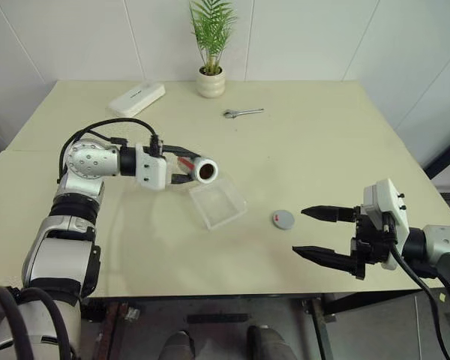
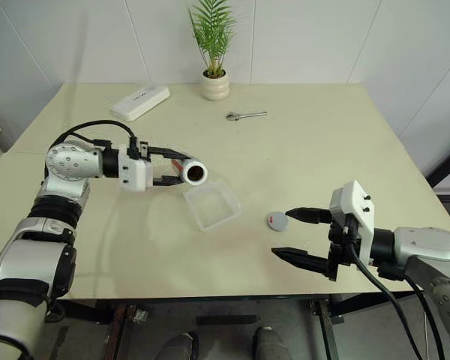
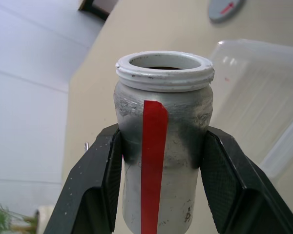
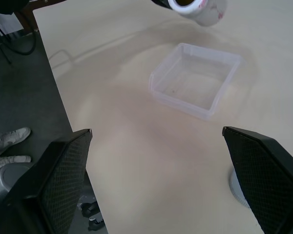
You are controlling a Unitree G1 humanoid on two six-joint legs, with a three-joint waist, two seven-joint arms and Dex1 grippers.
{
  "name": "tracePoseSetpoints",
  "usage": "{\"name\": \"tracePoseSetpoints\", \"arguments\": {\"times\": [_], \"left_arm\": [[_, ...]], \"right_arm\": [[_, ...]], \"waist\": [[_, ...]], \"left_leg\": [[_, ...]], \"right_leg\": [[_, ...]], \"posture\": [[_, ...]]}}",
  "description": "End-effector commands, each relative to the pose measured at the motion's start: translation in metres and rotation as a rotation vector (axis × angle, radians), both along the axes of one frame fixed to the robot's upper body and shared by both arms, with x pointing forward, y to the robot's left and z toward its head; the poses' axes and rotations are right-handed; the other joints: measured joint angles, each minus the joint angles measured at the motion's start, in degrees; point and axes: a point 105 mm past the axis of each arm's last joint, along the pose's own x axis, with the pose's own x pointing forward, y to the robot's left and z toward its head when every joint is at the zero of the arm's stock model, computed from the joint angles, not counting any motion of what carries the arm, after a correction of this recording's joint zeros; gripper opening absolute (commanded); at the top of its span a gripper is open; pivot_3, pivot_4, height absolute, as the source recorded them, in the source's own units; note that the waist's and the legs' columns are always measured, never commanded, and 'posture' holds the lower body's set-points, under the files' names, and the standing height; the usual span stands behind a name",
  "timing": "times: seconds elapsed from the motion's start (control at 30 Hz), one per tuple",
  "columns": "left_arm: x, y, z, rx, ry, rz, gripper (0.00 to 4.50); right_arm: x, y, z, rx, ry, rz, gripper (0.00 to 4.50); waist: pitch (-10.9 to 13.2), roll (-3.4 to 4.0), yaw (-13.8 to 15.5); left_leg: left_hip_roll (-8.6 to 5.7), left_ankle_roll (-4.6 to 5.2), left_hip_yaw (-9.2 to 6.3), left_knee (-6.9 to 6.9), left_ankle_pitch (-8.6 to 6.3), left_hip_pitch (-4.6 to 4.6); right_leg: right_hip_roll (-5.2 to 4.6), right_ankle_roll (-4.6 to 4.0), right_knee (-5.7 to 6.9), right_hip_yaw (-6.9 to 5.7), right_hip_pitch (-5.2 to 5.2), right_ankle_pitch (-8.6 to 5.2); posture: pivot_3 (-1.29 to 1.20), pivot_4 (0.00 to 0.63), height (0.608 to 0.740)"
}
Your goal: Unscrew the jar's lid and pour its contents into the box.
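Now the left gripper (image 1: 186, 169) pinches the small white jar with a red stripe (image 3: 162, 161), tipped sideways, its open mouth just beside the shallow clear plastic box (image 1: 218, 201). The brown bits inside might miss and spill. The right gripper (image 1: 322, 234), spread wide, waits near the round grey lid (image 1: 283, 219).

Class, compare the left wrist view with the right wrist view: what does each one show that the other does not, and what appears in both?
Left wrist view alone: the left gripper clamped around the jar's body, the jar's red stripe, and the lid's red-marked top. Right wrist view alone: the open right gripper, the floor and a person's shoes. Both: the open-mouthed jar, the clear box, the lid and the table.
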Motion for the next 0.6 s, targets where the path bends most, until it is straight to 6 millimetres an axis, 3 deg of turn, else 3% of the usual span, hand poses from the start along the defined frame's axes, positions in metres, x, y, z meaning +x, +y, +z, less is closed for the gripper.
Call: {"name": "tracePoseSetpoints", "arguments": {"times": [0.03, 0.27, 0.47, 0.6], "left_arm": [[-0.006, -0.013, 0.016, 0.104, -0.226, -0.085, 1.94], [-0.002, -0.024, 0.044, 0.236, -0.581, -0.086, 1.94], [0.000, -0.028, 0.039, 0.350, -0.773, -0.150, 1.94], [-0.005, -0.041, 0.039, 0.359, -0.911, -0.245, 1.94]], "right_arm": [[0.000, 0.001, 0.010, 0.003, -0.060, 0.003, 4.50], [0.006, 0.005, 0.011, 0.013, -0.065, 0.010, 4.50], [0.011, 0.007, 0.011, 0.008, -0.070, 0.018, 4.50], [0.014, 0.010, 0.009, 0.006, -0.062, 0.030, 4.50]], "waist": [[0.0, 0.00, 0.1], [0.0, -0.01, -0.2], [0.0, -0.01, 0.1], [0.0, -0.01, 0.3]], "left_leg": [[0.00, 0.00, 0.01, 0.00, 0.00, -0.01], [0.00, -0.01, 0.02, -0.02, -0.01, -0.01], [0.00, -0.03, 0.05, 0.01, 0.00, 0.02], [-0.01, -0.03, 0.05, 0.01, 0.00, -0.01]], "right_leg": [[0.00, 0.02, -0.03, 0.02, 0.00, 0.01], [0.00, 0.05, -0.05, 0.03, -0.01, 0.02], [0.00, 0.09, 0.01, 0.06, 0.00, 0.04], [0.00, 0.09, 0.01, 0.06, -0.02, 0.04]], "posture": [[0.00, 0.150, 0.740], [0.00, 0.150, 0.740], [0.00, 0.150, 0.740], [0.00, 0.150, 0.740]]}}
